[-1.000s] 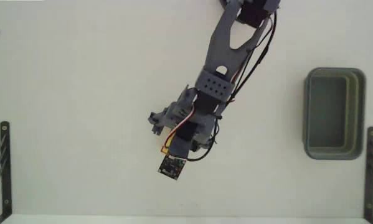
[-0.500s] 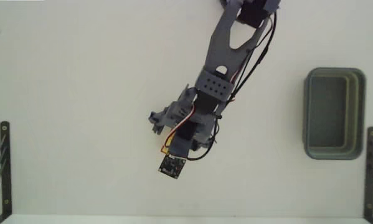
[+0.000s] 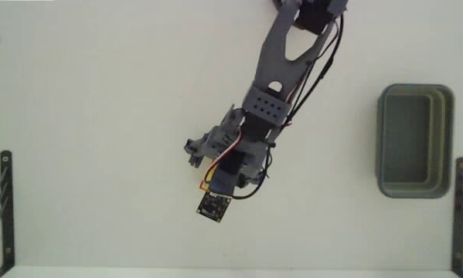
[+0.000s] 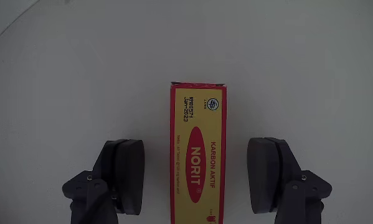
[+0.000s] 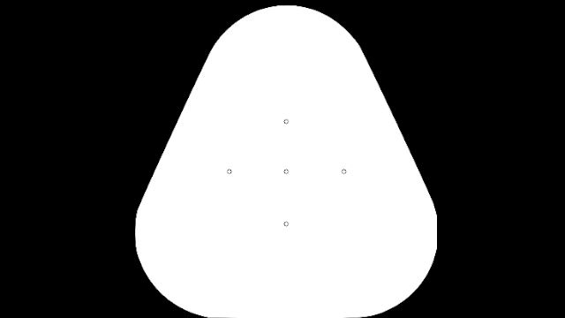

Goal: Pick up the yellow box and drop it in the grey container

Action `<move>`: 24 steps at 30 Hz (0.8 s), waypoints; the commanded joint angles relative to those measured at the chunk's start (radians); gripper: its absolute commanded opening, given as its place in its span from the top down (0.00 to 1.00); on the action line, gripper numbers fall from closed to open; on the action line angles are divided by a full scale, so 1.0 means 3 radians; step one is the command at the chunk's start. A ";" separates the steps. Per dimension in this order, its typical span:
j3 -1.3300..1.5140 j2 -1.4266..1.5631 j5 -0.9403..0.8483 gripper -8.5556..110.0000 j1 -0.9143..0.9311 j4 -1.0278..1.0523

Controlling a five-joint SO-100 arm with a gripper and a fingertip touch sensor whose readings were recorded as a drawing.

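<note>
In the wrist view the gripper (image 4: pixel 197 177) stands wide open, its two dark fingers (image 4: pixel 125 174) at nine and three o'clock of the yellow box (image 4: pixel 197 149), each with a clear strip of white table (image 4: pixel 80 68) between pad and box, so nothing is gripped or touched. The box lies flat, long axis running from six to twelve o'clock, red-edged, with a red oval in its middle, its near end passing out of the bottom of the frame. In the fixed view the arm (image 3: pixel 281 73) reaches down from twelve o'clock toward the table's middle, and only a sliver of yellow shows under the wrist there. The grey container (image 3: pixel 415 140) sits well apart at three o'clock, near the right edge, with nothing visible inside it.
</note>
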 commanded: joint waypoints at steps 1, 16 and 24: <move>-0.0004 0.0103 0.0015 0.01 0.0037 -0.0051; -0.0004 0.0103 0.0015 0.05 0.0037 -0.0051; -0.0004 0.0103 0.0015 0.06 0.0037 -0.0051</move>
